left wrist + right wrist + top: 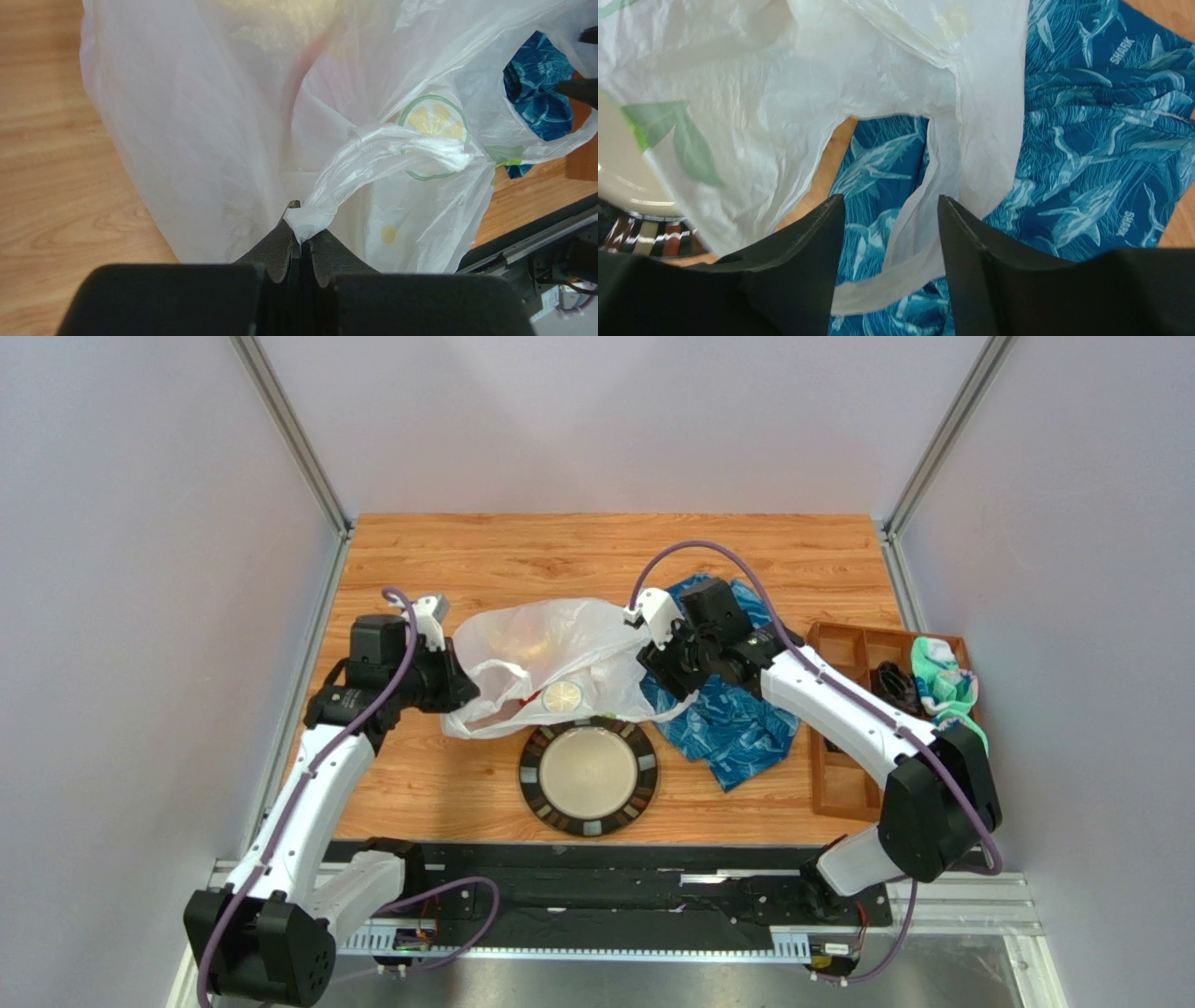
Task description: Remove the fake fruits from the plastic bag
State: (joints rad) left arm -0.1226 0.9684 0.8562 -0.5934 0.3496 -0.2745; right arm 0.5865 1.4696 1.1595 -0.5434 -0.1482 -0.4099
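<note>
Top, left-wrist and right-wrist views of one table [561, 560] carrying one plastic bag [554, 665], one round black-rimmed plate [589, 777], one blue shark-print cloth [737, 721] and one wooden compartment tray [842, 742]. The bag lies crumpled at mid-table, just beyond the plate, its near edge overlapping the plate's far rim and its right side lying over the cloth. The tray stands at the right edge of the table, well apart from the bag. Two arms reach in, one from each side. The left tool [302, 234] is pinched tight on one twisted handle of the bag at the bag's left side, with white film bunched between its pads. The right tool [891, 203] stands with its jaws moderately apart above the cloth; the bag's other handle loop runs loosely through the gap, ungripped. The fake fruits [281, 14] are inside the bag, visible only as yellow and pinkish blurs through the translucent film and a bit of red at the bag's opening, so their number cannot be counted. One lemon-slice print [435, 122] and one green leaf mark [675, 140] appear on the bag.
</note>
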